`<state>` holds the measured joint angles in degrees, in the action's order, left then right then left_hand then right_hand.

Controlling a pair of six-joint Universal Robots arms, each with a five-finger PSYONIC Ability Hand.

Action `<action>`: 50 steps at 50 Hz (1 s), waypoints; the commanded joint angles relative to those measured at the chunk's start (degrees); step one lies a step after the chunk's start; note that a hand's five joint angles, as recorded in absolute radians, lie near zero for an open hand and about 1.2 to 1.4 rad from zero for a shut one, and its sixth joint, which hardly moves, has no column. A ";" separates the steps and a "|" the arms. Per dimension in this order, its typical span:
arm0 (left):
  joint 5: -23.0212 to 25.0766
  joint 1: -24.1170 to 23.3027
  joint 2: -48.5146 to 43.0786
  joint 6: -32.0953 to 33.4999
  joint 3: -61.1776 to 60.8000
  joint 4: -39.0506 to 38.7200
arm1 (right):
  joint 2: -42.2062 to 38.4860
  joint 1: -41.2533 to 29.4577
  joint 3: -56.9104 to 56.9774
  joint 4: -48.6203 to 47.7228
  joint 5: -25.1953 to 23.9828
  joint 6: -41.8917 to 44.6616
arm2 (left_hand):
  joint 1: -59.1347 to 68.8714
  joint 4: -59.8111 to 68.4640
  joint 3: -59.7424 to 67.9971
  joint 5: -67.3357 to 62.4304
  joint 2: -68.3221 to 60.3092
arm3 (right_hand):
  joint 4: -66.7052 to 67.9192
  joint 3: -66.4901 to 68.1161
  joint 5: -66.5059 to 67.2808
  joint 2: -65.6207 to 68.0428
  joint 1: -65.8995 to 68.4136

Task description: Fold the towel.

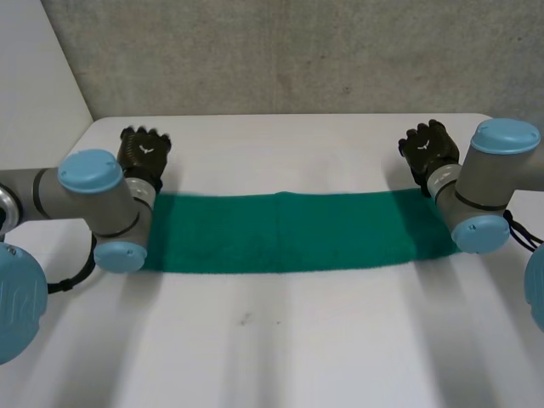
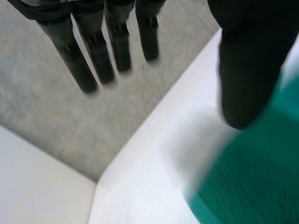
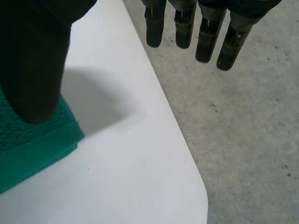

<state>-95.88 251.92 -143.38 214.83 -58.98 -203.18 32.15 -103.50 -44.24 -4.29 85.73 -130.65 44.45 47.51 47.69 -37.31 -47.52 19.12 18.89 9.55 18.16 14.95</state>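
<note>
The bare white tabletop (image 1: 280, 340) fills the lower half of the head view. Across the middle of the frame lies the dark green terry towel (image 1: 289, 231), a long narrow band running side to side and flat on the table. The grey left arm with its light-blue caps (image 1: 89, 174) covers the band's left end, and the grey right arm (image 1: 497, 170) covers its right end.

Just beyond the towel's far edge, the black left hand (image 1: 143, 151) sits at upper left and the black right hand (image 1: 432, 149) at upper right, well apart. In the left wrist view the fingers (image 2: 96, 56) are straight and spread, gripping nothing, and the thumb (image 2: 247, 70) hangs over the towel's edge. In the right wrist view the fingers (image 3: 205, 32) are likewise straight and released, with the thumb (image 3: 32, 60) over the towel's corner; whether either thumb touches the cloth cannot be told.

Behind the table's far edge is a rough grey concrete surface (image 1: 297, 51).
</note>
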 commanded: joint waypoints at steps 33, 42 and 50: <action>9.30 3.48 32.20 -27.27 -38.05 4.62 | 19.37 9.28 -36.27 3.68 -8.74 -18.33 | -34.45 -37.51 -37.69 37.31 37.52 | 19.32 19.55 18.89 20.28 23.49; 9.30 3.57 34.13 -27.45 -38.40 6.66 | 18.21 14.12 -34.86 0.78 -5.83 -17.89 | -34.45 -37.51 -37.69 37.31 37.52 | 60.88 61.11 60.45 61.84 65.05; 9.30 3.66 37.12 -27.54 -39.55 6.83 | 23.57 25.27 -35.92 1.04 -4.34 -5.87 | -34.45 -37.51 -37.69 37.31 37.52 | 60.88 61.11 60.45 61.84 65.05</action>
<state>-86.58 255.58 -108.45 187.20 -97.65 -196.18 51.54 -85.94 -79.40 -3.59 80.37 -146.15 11.28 11.68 12.25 -2.69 -11.60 68.11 67.27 55.34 67.39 55.22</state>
